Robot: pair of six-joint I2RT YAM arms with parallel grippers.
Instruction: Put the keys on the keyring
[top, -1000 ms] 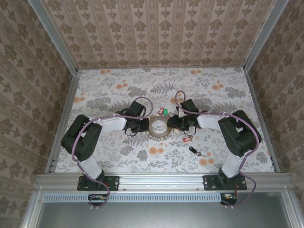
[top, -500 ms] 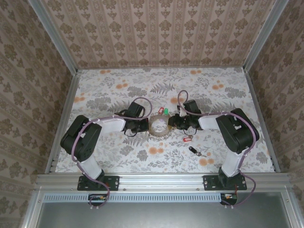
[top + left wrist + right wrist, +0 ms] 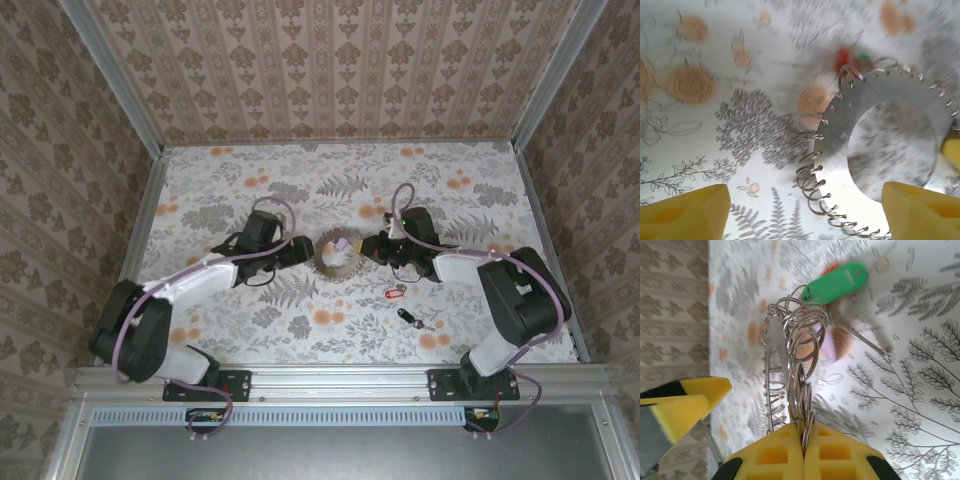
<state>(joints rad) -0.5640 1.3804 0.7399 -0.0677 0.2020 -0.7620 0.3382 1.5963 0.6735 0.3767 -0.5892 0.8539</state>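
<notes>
The keyring is a grey metal disc with a wide hole and small wire loops all round its rim, at the table's middle. My right gripper is shut on a bunch of those loops, and the keyring stands edge-on before it. A green-tagged key, a red one behind it and a whitish tag hang by the loops. My left gripper is open, its yellow fingers straddling the keyring's lower rim without touching. A red key and a black key lie on the table.
The table carries a floral print and patterned walls close it in on three sides. My left gripper and right gripper face each other across the ring. Open table lies behind and to both sides.
Both grippers and the keyring have shifted toward the back of the table. The left arm has stretched out, its elbow swinging left and low. The green and red keys now sit against the ring.
</notes>
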